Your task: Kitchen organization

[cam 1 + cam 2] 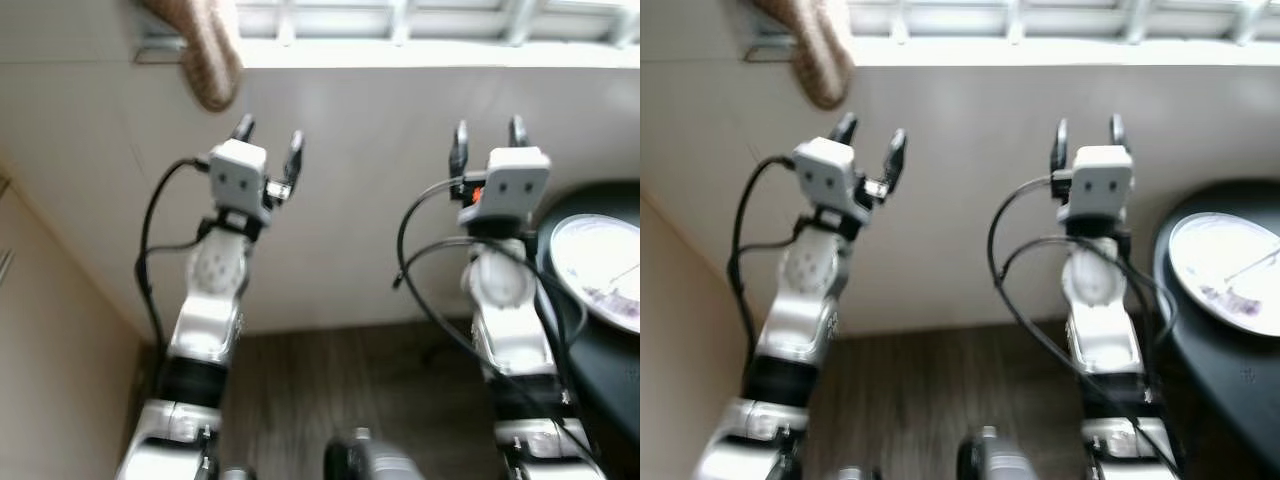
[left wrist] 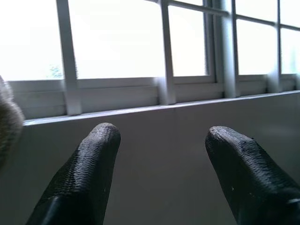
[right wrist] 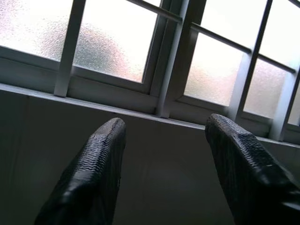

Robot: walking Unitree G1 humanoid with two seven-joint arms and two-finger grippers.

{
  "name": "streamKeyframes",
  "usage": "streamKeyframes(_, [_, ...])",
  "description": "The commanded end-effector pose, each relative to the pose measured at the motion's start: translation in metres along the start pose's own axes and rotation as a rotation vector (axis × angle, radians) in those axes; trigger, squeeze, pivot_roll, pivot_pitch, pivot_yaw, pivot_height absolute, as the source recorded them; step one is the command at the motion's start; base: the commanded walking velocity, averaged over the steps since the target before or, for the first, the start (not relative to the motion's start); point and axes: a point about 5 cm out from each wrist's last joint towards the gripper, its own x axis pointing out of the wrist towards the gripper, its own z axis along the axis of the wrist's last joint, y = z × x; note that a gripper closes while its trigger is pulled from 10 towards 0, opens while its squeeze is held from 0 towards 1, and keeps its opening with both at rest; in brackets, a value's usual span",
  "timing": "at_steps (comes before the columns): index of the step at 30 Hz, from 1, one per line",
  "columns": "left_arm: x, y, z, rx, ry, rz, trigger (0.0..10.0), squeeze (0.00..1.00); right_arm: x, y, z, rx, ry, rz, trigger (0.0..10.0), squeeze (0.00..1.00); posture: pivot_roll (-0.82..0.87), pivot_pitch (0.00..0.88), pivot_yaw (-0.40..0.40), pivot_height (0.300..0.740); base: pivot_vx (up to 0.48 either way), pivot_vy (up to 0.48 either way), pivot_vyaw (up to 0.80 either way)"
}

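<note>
Left gripper (image 1: 268, 135) and right gripper (image 1: 488, 134): raised before a pale wall (image 1: 360, 200) below a window (image 2: 117, 37), fingers spread wide, empty. White plate (image 1: 600, 268): on the dark round table (image 1: 600, 370), right. No legible writing.

plate (image 1: 600, 268) on table (image 1: 610, 370) right, window (image 1: 420, 18) ahead

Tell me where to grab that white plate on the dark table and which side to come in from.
Judging from the head views, take the white plate by its rim on the edge nearest the robot, with the right gripper, since it lies flat on the dark round table at the robot's right. Flat as it is, a low sideways pinch over the rim seems best, avoiding the thin utensil resting across it.
</note>
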Motion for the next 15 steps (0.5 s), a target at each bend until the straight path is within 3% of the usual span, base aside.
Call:
streamKeyframes(1, [0.0,0.003,-0.001,0.01,0.012,0.002,10.0,0.0,0.001,0.001,0.0,0.009,0.005,-0.003,10.0,0.0,0.0,0.0,-0.055,0.74,0.0,0.0,-0.8])
streamKeyframes(15, [-0.001,0.002,-0.004,0.014,0.028,0.0,10.0,0.0,-0.002,0.004,-0.012,-0.024,0.074,0.018,10.0,0.0,0.0,0.0,-0.055,0.74,0.0,0.0,-0.8])
